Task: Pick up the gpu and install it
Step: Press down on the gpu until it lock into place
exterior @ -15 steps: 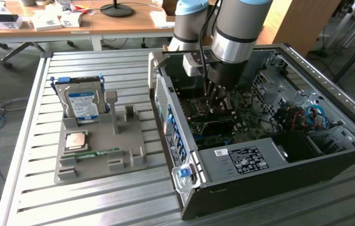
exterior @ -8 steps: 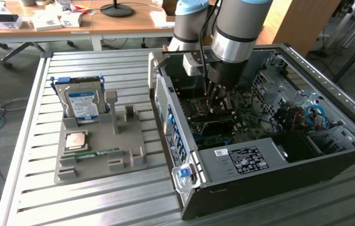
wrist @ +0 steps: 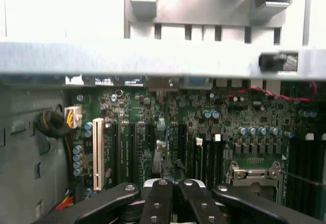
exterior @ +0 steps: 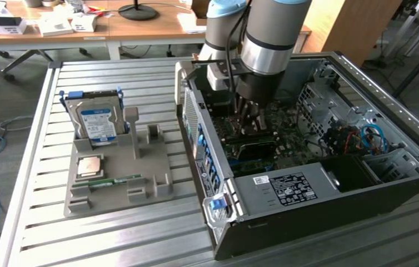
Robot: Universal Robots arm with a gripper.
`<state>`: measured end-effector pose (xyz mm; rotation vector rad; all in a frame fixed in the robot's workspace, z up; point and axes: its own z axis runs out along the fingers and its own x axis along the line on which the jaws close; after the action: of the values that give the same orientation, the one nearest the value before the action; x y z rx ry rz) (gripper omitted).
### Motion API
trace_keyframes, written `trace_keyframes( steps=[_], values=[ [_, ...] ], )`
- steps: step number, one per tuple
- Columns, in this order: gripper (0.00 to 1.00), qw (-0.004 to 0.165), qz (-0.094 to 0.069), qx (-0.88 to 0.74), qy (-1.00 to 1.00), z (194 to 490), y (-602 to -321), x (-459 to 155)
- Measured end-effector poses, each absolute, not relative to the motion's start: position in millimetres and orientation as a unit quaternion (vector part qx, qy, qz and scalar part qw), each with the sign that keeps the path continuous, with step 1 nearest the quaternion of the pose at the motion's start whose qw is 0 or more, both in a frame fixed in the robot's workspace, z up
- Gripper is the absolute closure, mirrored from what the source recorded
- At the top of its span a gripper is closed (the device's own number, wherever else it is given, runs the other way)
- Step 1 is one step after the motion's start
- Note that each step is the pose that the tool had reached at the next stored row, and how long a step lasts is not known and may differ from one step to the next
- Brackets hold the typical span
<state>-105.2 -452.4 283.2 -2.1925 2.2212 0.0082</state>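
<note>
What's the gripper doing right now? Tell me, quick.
Gripper: shut, down inside the computer case over the motherboard; whether it grips the card cannot be told.

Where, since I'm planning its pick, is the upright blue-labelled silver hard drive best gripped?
Probably the upper edge of the blue-labelled silver hard drive, from straight above, clamping its broad faces: it stands upright in the grey holder, which hides its lower end.

Bright daylight; wrist view overexposed above, slightly soft.
</note>
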Motion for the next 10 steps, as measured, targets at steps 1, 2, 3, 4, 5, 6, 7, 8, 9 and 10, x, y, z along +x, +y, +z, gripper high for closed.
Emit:
trace_keyframes(
  steps=[1, 2, 3, 4, 5, 6, 7, 8, 9, 10],
  values=[
    [0.89, 0.01, 0.003, -0.702, 0.712, 283.2, -452.3, -107.8],
    [0.89, 0.01, 0.002, -0.702, 0.712, 283.2, -452.3, -110.5],
    [0.89, 0.011, 0.002, -0.702, 0.712, 283.2, -452.3, -113.1],
    [0.89, 0.011, 0.002, -0.702, 0.712, 283.2, -452.3, -115.2],
    [0.89, 0.011, 0.002, -0.702, 0.712, 283.2, -452.3, -116.7],
    [0.89, 0.011, 0.002, -0.702, 0.712, 283.2, -452.2, -117.5],
    [0.89, 0.01, 0.002, -0.702, 0.712, 283.2, -452.2, -117.5],
    [0.89, 0.01, 0.002, -0.702, 0.712, 283.2, -452.2, -117.5],
    [0.89, 0.01, 0.002, -0.702, 0.712, 283.2, -452.2, -117.5],
    [0.89, 0.01, 0.002, -0.702, 0.712, 283.2, -452.2, -117.5]
  ],
)
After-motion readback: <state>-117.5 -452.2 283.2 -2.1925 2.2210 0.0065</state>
